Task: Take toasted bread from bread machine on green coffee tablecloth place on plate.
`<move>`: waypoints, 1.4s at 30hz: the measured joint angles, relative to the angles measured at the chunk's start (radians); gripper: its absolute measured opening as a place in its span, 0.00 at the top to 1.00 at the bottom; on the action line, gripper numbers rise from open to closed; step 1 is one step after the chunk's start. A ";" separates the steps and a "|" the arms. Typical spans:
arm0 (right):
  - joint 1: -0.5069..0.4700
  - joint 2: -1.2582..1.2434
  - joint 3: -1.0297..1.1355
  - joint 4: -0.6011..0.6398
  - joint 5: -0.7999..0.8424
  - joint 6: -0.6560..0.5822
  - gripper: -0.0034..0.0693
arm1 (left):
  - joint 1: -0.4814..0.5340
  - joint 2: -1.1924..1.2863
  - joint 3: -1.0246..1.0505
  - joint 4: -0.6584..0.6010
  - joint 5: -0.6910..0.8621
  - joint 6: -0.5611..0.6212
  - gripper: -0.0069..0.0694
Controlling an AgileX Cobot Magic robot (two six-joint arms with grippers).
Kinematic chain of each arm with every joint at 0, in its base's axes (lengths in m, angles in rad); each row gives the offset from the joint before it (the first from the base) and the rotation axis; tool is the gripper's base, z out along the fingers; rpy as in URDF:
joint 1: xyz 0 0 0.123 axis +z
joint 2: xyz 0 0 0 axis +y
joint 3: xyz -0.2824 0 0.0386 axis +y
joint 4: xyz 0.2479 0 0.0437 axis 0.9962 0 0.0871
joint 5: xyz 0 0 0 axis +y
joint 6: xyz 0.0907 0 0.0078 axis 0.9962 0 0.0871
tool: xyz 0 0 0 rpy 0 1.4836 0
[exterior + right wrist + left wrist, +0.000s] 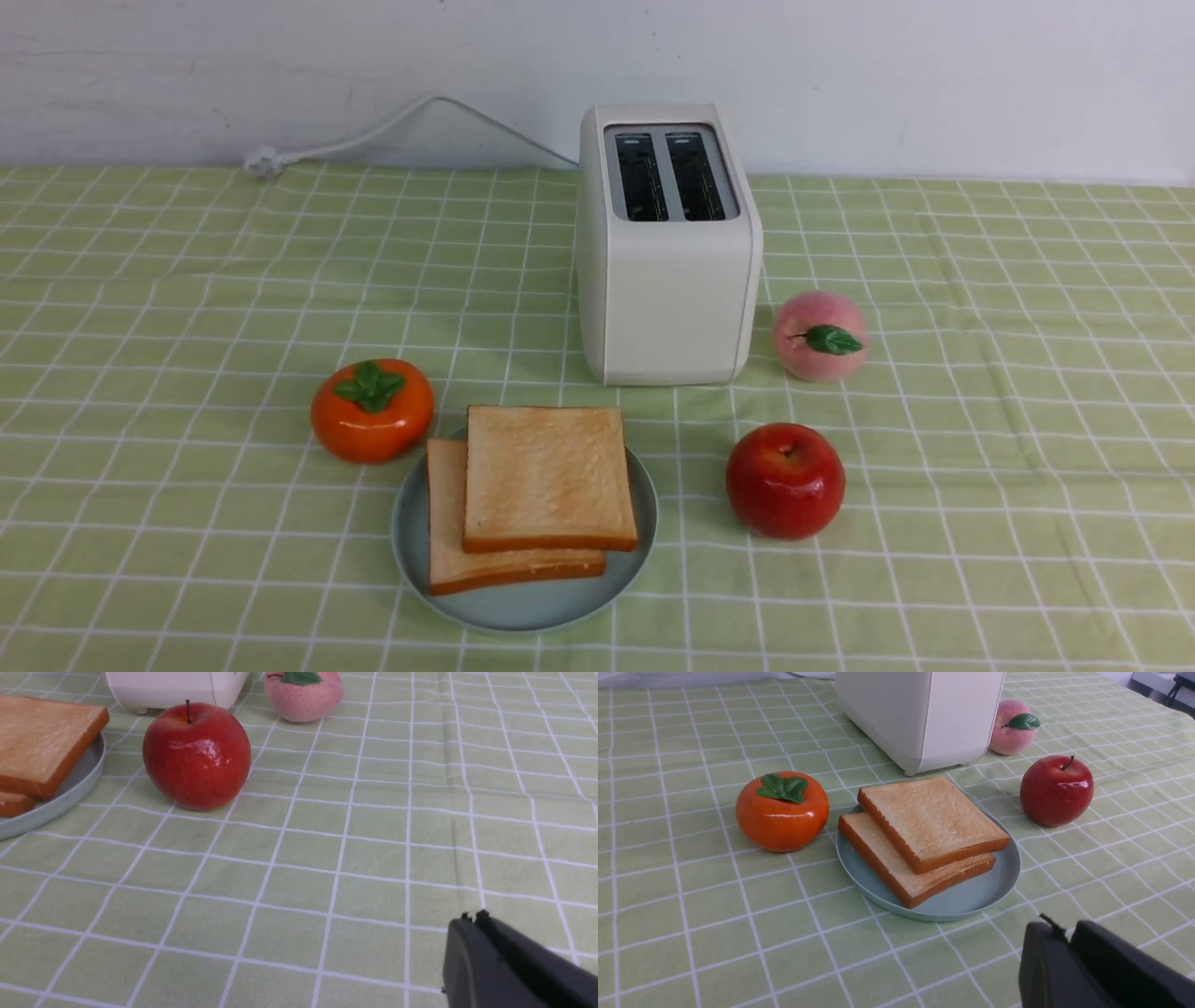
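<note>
Two slices of toasted bread (551, 481) lie stacked on a round pale blue-gray plate (532, 611), L of ctr on a green tablecloth (934, 579) w/ a white grid. The upper slice sits askew, so the lower one shows along its L & near edges. Just behind the plate, a bit to the R, stands a boxy cream-white toaster (677, 299), upright, w/ 2 dark slots on top.

Around them: an orange persimmon (372, 415) w/ green leaves, just beside the plate at its far L; a shiny red apple (785, 481) to the R of the plate, apart from it; a pink peach (821, 336) w/ one green leaf, just R of the toaster, behind the apple. A white cord (373, 135) runs L from the toaster along the wall (840, 84) to a plug (263, 161) at the cloth's back edge. Nothing covers the top slice from above.

Front view: both toaster slots, cord & plug; neither gripper. L wrist view: thick brown crusts, plus the L gripper (1066, 938), its fingertips close together w/ nothing seen between them; can't tell if they meet fully. R wrist view: the R gripper (474, 921), jaws together, nothing held, over cloth; only part of toast & plate shows, and the persimmon is out of frame.
</note>
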 joint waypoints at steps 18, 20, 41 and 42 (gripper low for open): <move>0.000 0.000 0.000 0.000 0.000 0.000 0.95 | 0.000 0.000 0.000 0.004 -0.001 0.000 0.80; 0.000 0.000 0.000 0.000 0.000 0.000 0.95 | 0.002 0.000 0.000 0.007 -0.006 0.000 0.80; 0.000 0.000 -0.001 0.000 0.003 0.000 0.93 | 0.274 -0.103 0.280 0.130 -0.116 -0.234 0.93; 0.000 0.000 -0.001 0.000 0.004 0.000 0.92 | 0.263 -0.103 0.280 0.130 -0.117 -0.247 0.93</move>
